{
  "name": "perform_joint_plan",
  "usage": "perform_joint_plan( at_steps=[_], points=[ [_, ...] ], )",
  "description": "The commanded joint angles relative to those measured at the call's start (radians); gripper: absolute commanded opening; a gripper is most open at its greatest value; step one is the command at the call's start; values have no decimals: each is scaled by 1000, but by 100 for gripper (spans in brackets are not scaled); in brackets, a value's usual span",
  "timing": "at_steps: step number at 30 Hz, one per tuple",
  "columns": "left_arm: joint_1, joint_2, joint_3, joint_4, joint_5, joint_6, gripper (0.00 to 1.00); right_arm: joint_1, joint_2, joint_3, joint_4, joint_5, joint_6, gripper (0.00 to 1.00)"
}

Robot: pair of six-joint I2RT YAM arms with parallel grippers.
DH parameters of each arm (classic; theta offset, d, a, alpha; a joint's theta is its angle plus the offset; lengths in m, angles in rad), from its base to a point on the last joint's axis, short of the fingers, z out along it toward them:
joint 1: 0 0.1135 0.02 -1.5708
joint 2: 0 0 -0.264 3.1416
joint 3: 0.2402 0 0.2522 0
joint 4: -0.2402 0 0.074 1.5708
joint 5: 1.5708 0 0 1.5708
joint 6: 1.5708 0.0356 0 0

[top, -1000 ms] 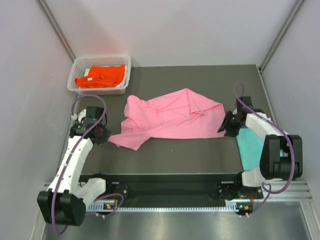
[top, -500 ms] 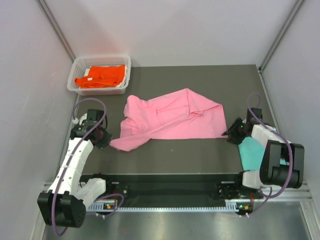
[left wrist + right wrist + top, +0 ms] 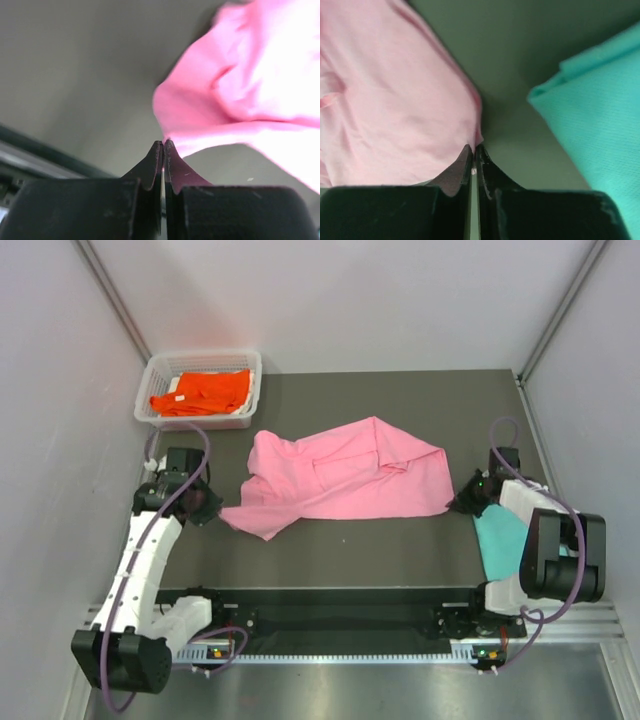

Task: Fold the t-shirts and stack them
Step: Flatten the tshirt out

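Note:
A light pink t-shirt (image 3: pixel 340 475) lies crumpled across the middle of the dark mat. My left gripper (image 3: pixel 207 508) is shut on its near-left corner (image 3: pixel 172 135). At the opposite side my right gripper (image 3: pixel 462 502) is shut on the near-right corner (image 3: pixel 476 131) of the pink t-shirt. A folded teal t-shirt (image 3: pixel 500 540) lies on the mat just right of the right gripper, partly under that arm; it also shows as teal cloth (image 3: pixel 600 105) in the right wrist view. The bright orange t-shirt (image 3: pixel 200 390) rests in the basket.
A white mesh basket (image 3: pixel 155 412) stands at the back left corner of the mat (image 3: pixel 340 550). Grey walls close in on both sides. A black rail (image 3: pixel 330 612) with the arm bases runs along the near edge.
The right gripper shut on the pink t-shirt's right corner. The left gripper shifted slightly away from me, still gripping the left corner.

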Motion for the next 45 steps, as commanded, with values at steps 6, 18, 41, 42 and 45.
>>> perform_joint_plan(
  at_steps=[6, 18, 41, 42, 45],
  points=[
    [3, -57, 337, 216, 9, 211, 0, 127, -87, 448, -138, 111, -125, 0],
    [3, 146, 873, 621, 223, 545, 0, 135, -27, 1092, -62, 136, -180, 0],
    [3, -3, 1163, 992, 424, 387, 0, 250, -526, 1082, 98, 332, -410, 0],
    [3, 6, 1166, 988, 416, 389, 0, 262, -511, 1098, 91, 338, -415, 0],
    [2, 55, 1168, 1003, 382, 383, 0, 275, -457, 1159, 83, 345, -422, 0]
  ],
)
